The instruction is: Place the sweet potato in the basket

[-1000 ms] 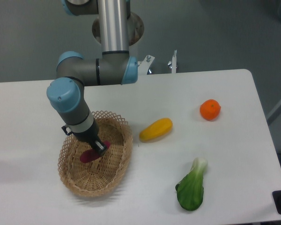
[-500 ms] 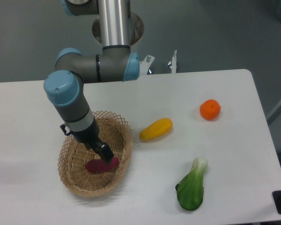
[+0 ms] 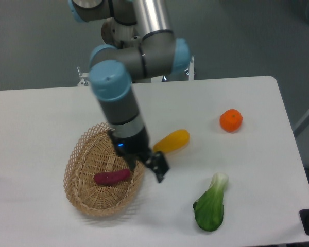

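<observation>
The magenta-red sweet potato (image 3: 112, 177) lies inside the tan wicker basket (image 3: 87, 198) at the front left of the table. My gripper (image 3: 158, 167) is off the basket's right rim, above the table, with nothing in it. Its dark fingers (image 3: 155, 160) point down and to the right, and the jaws stand apart.
A yellow-orange oblong fruit (image 3: 172, 142) lies just right of the gripper. A round orange (image 3: 230, 120) sits at the far right. A green leafy vegetable (image 3: 211, 205) lies at the front right. My arm (image 3: 121, 100) reaches over the basket's far rim.
The gripper has let go of the sweet potato, which now lies in the basket. The arm has swung right and lifted, carrying the gripper out past the basket's right rim.
</observation>
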Controlling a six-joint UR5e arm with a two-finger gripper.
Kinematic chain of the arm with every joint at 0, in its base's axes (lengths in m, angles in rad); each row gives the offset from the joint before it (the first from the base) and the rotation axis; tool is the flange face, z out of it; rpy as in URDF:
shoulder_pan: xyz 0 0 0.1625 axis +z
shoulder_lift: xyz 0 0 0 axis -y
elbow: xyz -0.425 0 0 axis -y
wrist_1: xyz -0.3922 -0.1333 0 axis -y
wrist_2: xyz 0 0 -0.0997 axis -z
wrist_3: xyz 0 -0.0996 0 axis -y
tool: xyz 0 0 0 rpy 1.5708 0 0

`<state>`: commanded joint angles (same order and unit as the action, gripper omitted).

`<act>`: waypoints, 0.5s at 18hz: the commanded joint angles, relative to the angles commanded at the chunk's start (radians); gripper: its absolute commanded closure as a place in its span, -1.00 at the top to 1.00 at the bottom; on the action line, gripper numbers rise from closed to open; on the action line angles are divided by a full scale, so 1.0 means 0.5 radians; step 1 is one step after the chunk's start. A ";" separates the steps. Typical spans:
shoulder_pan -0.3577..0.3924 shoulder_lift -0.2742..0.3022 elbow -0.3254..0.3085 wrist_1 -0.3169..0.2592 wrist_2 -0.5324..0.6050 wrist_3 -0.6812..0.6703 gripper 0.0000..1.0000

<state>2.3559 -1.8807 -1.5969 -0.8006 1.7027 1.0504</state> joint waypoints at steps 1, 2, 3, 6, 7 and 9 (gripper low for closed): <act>0.064 0.021 0.000 -0.037 -0.024 0.092 1.00; 0.129 0.058 -0.003 -0.083 -0.064 0.211 1.00; 0.190 0.077 0.000 -0.123 -0.104 0.334 1.00; 0.371 0.153 -0.003 -0.254 -0.233 0.614 1.00; 0.417 0.175 -0.003 -0.291 -0.267 0.690 1.00; 0.482 0.190 -0.006 -0.341 -0.279 0.850 1.00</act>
<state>2.5969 -1.7856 -1.5999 -0.9709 1.5631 1.4753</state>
